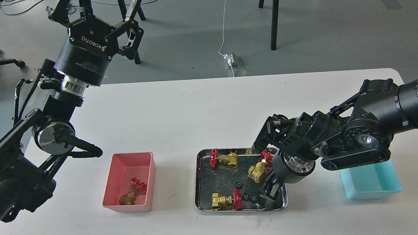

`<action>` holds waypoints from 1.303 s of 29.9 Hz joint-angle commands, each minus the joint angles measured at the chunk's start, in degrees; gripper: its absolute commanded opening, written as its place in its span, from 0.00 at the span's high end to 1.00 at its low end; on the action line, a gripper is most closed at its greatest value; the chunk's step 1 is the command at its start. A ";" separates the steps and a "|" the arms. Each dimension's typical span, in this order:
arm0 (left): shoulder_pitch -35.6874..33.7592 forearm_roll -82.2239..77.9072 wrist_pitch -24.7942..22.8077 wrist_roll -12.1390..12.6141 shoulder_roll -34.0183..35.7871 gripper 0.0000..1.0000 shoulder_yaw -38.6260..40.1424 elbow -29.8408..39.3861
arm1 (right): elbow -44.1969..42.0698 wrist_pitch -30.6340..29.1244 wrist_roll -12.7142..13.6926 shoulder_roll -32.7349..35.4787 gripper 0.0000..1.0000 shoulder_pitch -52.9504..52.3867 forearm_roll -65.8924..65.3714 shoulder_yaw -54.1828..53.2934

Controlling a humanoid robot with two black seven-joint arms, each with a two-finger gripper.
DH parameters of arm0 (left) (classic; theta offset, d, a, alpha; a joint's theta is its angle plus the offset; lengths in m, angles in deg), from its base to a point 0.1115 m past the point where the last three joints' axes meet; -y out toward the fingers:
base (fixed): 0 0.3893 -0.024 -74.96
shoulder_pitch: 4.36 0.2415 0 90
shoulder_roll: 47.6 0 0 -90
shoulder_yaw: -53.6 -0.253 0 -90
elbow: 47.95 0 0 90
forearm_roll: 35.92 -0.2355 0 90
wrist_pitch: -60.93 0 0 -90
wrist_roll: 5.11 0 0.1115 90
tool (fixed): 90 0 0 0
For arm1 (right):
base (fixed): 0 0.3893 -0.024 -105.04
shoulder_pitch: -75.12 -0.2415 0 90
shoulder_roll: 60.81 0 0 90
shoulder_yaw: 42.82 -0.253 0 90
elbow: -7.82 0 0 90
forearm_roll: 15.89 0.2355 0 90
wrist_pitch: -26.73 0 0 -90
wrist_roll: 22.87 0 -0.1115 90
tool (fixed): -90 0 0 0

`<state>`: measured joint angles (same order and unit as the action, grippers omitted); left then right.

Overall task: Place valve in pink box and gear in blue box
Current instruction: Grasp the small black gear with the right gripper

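Three brass valves with red handwheels (259, 167) lie in a shiny steel tray (198, 182), and another valve (132, 192) lies in the pink box (130, 156). Small black gears (246, 196) sit at the tray's front. My right gripper (268, 197) points down into the tray's front right corner, right beside the gears; its fingers are dark and I cannot tell them apart. The blue box (373, 189) stands to the right, partly hidden by my right arm. My left gripper (95, 5) is open and empty, raised high beyond the table's far left edge.
My right forearm (355, 139) stretches over the table's right side and the blue box's far end. Chair and stand legs (273, 5) are on the floor beyond the table. The table's far edge runs just behind my left wrist.
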<state>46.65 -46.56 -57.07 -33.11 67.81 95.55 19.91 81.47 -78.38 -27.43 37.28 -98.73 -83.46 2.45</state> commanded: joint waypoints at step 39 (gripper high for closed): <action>1.73 -0.08 0.00 0.01 -0.62 0.20 -0.12 -0.18 | -5.27 1.31 0.26 -1.68 0.54 4.48 -0.01 -0.01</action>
<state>48.27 -46.64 -57.07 -33.11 67.19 95.43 19.72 76.15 -77.06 -27.17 35.61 -94.48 -83.48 2.44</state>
